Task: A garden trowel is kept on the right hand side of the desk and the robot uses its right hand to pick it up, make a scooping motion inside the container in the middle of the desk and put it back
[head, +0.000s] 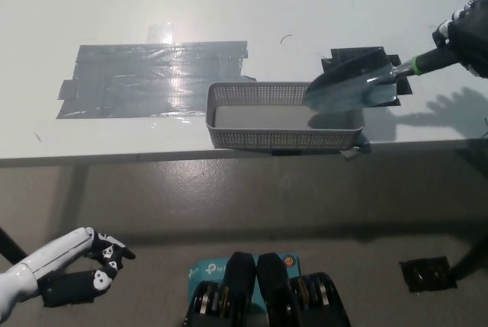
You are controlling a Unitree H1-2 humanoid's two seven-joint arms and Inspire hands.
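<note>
The black right hand [467, 33], out at 2 o'clock in the view, is gripping the handle of the garden trowel [352, 89] tight. The shiny blade is hanging over the 3 o'clock end of the grey mesh basket [282, 139], which is sitting in the middle of the desk [229, 7] near its front edge. The blade is pointing down and toward 9 o'clock, and I cannot tell if it is touching the rim. If the blade is pushing on the wall and not going inside, it could be shoving the light basket sideways or tipping it off the front edge at 6 o'clock. If the hand is going too deep, the tip could be catching in the little holes. The hand is holding only the far end of the handle, so the trowel could be twisting loose. The black tape patch [358, 58] at the basket's 1 o'clock looks like the put-back spot. The white left hand [76, 277] is resting at 7 o'clock, loose and holding nothing.
</note>
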